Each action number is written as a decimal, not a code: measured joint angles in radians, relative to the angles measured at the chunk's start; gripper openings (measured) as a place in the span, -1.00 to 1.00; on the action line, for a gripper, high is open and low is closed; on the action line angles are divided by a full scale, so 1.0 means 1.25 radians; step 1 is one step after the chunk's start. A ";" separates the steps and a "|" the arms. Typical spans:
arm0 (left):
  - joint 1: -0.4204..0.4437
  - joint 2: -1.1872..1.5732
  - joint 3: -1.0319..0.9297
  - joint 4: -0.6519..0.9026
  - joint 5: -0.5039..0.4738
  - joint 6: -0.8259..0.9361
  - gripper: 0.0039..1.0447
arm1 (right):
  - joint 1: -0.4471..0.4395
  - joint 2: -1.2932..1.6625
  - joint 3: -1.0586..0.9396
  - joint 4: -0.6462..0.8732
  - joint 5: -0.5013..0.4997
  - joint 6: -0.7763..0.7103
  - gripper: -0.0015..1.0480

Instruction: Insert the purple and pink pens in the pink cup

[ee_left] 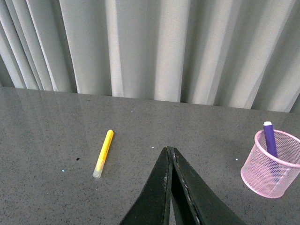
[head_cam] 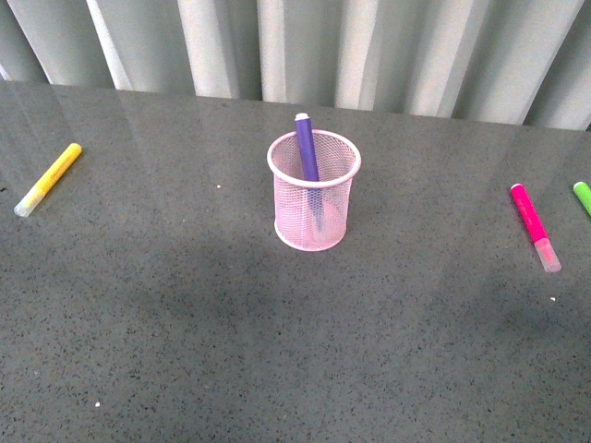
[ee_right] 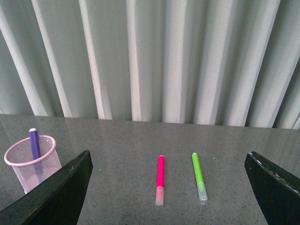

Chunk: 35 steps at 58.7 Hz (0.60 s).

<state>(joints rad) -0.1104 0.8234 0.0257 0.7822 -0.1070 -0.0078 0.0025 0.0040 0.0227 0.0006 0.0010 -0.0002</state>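
The pink cup [head_cam: 314, 196] stands upright at the table's middle, and the purple pen [head_cam: 307, 148] leans inside it with its end above the rim. The pink pen [head_cam: 535, 226] lies flat on the table far to the right. No arm shows in the front view. In the left wrist view my left gripper [ee_left: 169, 151] is shut with nothing in it, the pink cup [ee_left: 272, 165] off to one side. In the right wrist view my right gripper [ee_right: 168, 164] is open wide, and the pink pen [ee_right: 160, 179] lies on the table beyond its jaws.
A yellow marker [head_cam: 48, 179] lies at the table's left. A green marker [head_cam: 582, 196] lies at the right edge, beside the pink pen. Grey curtains hang behind the table's far edge.
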 joint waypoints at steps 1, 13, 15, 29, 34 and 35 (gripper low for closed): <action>0.003 -0.013 -0.002 -0.011 0.003 0.000 -0.94 | 0.000 0.000 0.000 0.000 0.000 0.000 0.87; 0.082 -0.140 -0.013 -0.121 0.080 0.000 -0.94 | 0.000 0.000 0.000 0.000 0.001 0.000 0.87; 0.085 -0.157 -0.013 -0.136 0.080 0.000 -0.94 | 0.000 0.000 0.000 0.000 0.000 0.000 0.87; 0.086 -0.270 -0.014 -0.240 0.084 0.001 -0.94 | 0.000 0.000 0.000 0.000 0.000 0.000 0.87; 0.086 -0.314 -0.014 -0.281 0.084 0.000 -0.94 | 0.000 0.000 0.000 0.000 0.000 0.000 0.87; 0.086 -0.318 -0.014 -0.284 0.084 0.000 -0.94 | 0.000 0.000 0.000 0.000 0.000 0.000 0.87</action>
<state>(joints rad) -0.0025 0.4263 0.0082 0.4267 -0.0025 -0.0074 0.0025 0.0040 0.0227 0.0006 0.0010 -0.0002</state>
